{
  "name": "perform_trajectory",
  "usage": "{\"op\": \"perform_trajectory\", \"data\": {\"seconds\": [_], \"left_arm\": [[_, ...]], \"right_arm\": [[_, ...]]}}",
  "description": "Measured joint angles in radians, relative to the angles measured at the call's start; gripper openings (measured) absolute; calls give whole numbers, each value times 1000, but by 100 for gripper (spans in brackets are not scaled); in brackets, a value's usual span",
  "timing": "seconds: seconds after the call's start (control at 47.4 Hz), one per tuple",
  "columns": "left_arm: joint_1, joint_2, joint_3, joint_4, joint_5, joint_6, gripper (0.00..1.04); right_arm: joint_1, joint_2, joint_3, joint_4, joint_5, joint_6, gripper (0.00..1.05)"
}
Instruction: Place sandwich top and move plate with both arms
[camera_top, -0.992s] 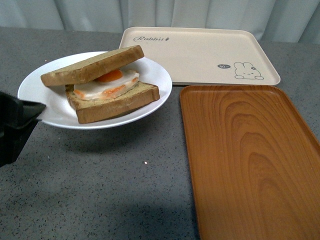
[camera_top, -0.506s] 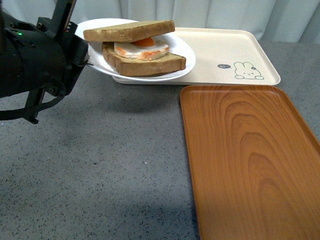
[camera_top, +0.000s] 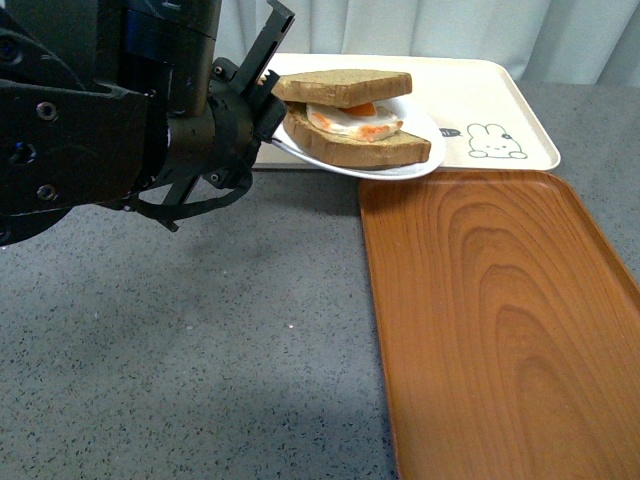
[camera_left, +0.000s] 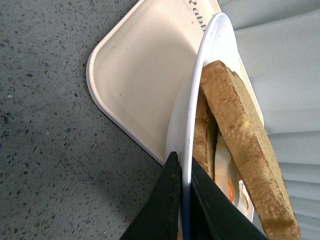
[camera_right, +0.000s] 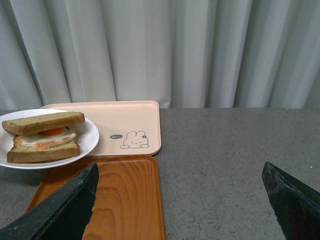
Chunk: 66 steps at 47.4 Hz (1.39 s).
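Note:
The white plate (camera_top: 415, 165) is held in the air over the near edge of the beige rabbit tray (camera_top: 480, 95), tilted a little. On it the sandwich top (camera_top: 345, 87) lies over the fried egg and lower slice. My left gripper (camera_top: 268, 128) is shut on the plate's left rim; in the left wrist view its jaws pinch the rim (camera_left: 186, 150) beside the top slice (camera_left: 245, 145). My right gripper (camera_right: 180, 200) is open and empty, out of the front view, apart from the plate (camera_right: 90, 137) and the sandwich top (camera_right: 44, 121).
The orange-brown wood-grain tray (camera_top: 500, 320) lies at the right on the grey speckled table (camera_top: 200, 350), right below the plate's right edge. The rabbit tray (camera_right: 130, 125) sits behind it. A pale curtain (camera_right: 175, 50) hangs at the back.
My left arm has carried the plate with the sandwich to the right, from the left side to above the rabbit tray's near edge by the wood tray.

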Motion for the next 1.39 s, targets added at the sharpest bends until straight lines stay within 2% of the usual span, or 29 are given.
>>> {"op": "perform_trajectory", "data": {"seconds": [0.19, 0.422, 0.654, 1.076, 1.266, 1.392], "left_arm": [[3, 40, 79, -36, -7, -3, 4], [4, 60, 81, -2, 1, -18, 4], [1, 77, 88, -23, -31, -60, 4], [-4, 101, 109, -26, -7, -64, 4], [-3, 103, 109, -32, 73, -18, 39], [6, 103, 112, -90, 111, 23, 64]], "right_arm": [[0, 0, 0, 0, 0, 0, 96], [0, 0, 0, 0, 0, 0, 96], [0, 0, 0, 0, 0, 0, 96], [0, 0, 0, 0, 0, 0, 96], [0, 0, 0, 0, 0, 0, 96], [0, 0, 0, 0, 0, 0, 96]]}}
